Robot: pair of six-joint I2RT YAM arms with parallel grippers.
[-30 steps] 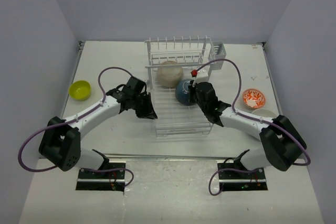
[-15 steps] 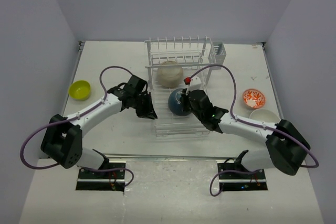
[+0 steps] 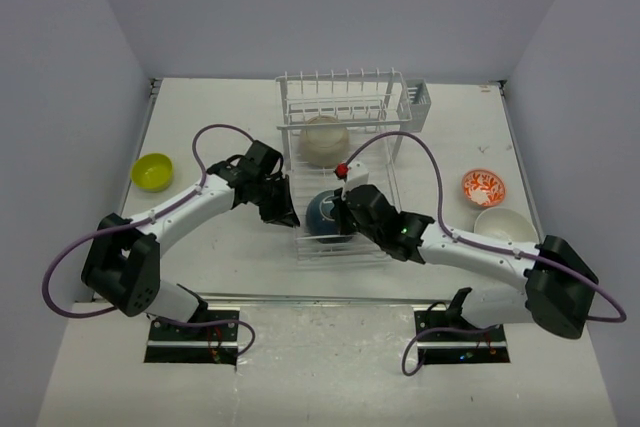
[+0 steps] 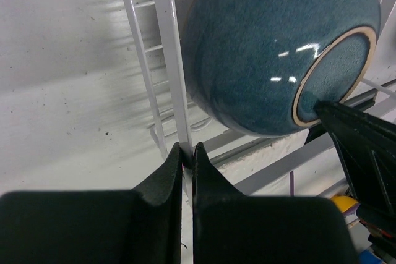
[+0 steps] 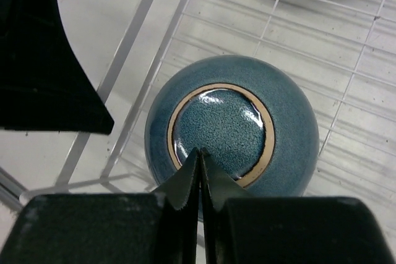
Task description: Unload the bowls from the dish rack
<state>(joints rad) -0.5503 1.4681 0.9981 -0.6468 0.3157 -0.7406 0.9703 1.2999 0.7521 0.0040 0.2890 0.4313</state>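
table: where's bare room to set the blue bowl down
Free: the back-left corner of the table, between the yellow-green bowl and the dish rack; also back-right, between the grey caddy and the patterned bowl. Crowded: the right edge, where the patterned bowl, white bowl and right arm sit; the left arm crosses beside the rack.

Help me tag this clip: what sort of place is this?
Probably a robotics test cell, not a kitchen: blank walls box in a white table, two arms bolted at its edge, a dish rack on it.
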